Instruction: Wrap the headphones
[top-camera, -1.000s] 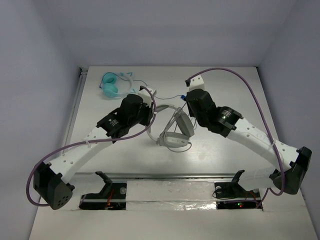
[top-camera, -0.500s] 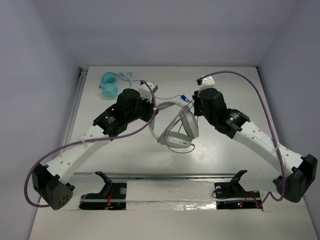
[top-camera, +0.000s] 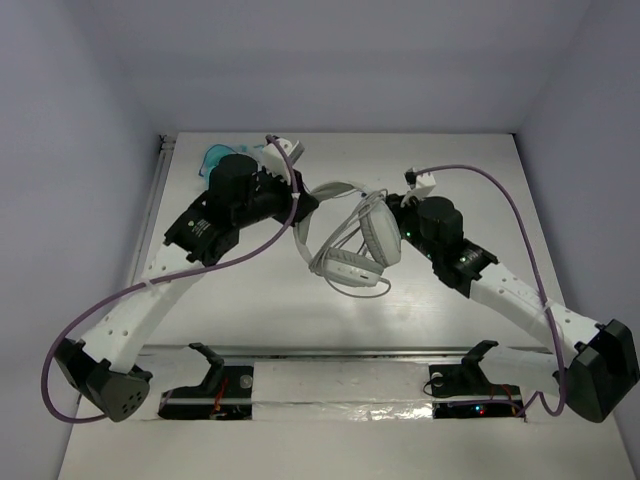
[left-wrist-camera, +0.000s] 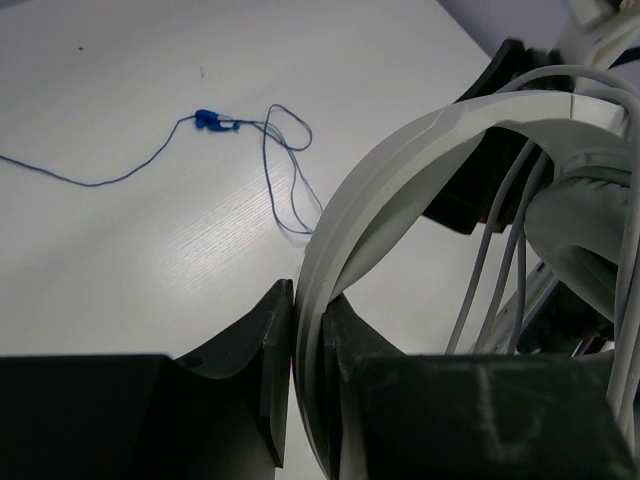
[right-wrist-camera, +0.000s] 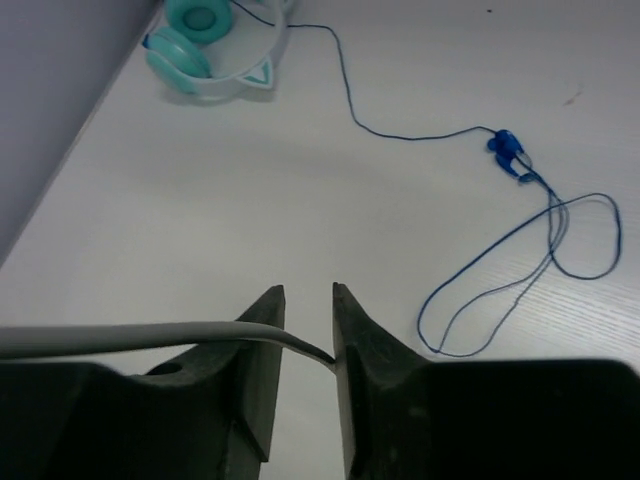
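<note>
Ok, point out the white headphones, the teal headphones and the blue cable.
white headphones (top-camera: 378, 240), top view, padded earcup.
teal headphones (right-wrist-camera: 185, 55), right wrist view, lower earcup.
blue cable (right-wrist-camera: 507, 152), right wrist view, its thick connector.

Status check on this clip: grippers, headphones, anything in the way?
Left gripper shut on the headphones at the headband. Right gripper open, grey cable running between its jaws. Teal headphones and blue cable lie on the table beyond.
</note>
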